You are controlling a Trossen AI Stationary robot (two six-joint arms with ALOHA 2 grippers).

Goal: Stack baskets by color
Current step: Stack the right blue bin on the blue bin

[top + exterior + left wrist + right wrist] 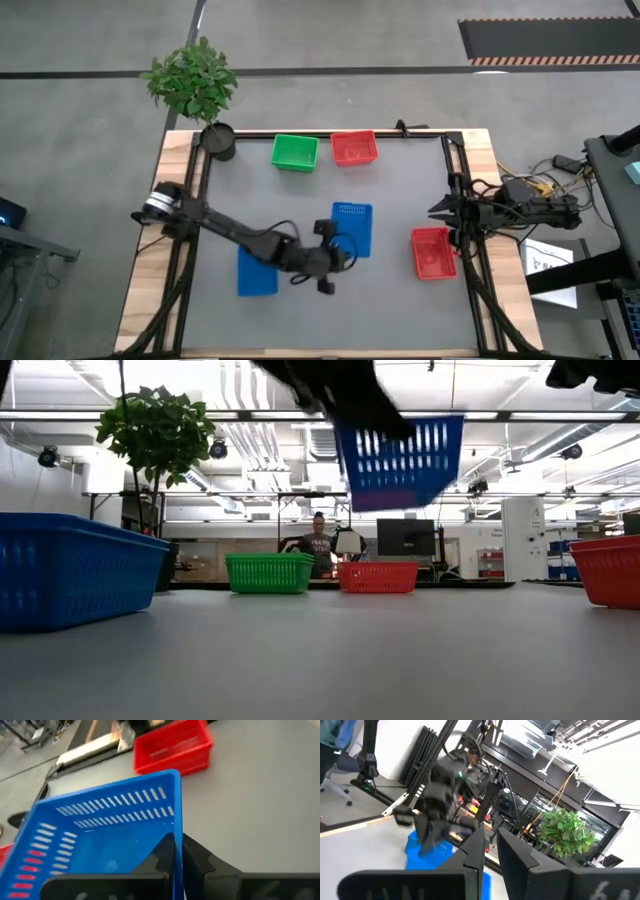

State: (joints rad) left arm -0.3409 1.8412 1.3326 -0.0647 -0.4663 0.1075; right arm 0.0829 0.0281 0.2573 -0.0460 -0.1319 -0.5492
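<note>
My left gripper (335,251) is shut on a blue basket (352,228), which hangs in the air over the table's middle; the low view shows that blue basket (400,460) well clear of the surface. A second blue basket (257,271) rests on its bottom near the table's left, under my left arm. A green basket (295,152) and a red basket (354,148) stand side by side at the far edge. Another red basket (433,252) stands at the right. My right gripper (440,212) hovers drawn back at the right edge, its fingers a narrow gap apart and empty. My left gripper holds the blue basket by one side wall (176,827). One finger (162,855) is inside the basket and the other (200,857) outside, both lying along the wall. The fingers slant down from the table's left. The basket is lifted clear and slightly tilted.
A black pot (218,140) with a leafy plant (192,78) stands at the far left corner. Dark frame rails (460,180) run along the table's sides. Bare grey table (390,310) lies along the near edge. A person (318,542) sits far behind the table.
</note>
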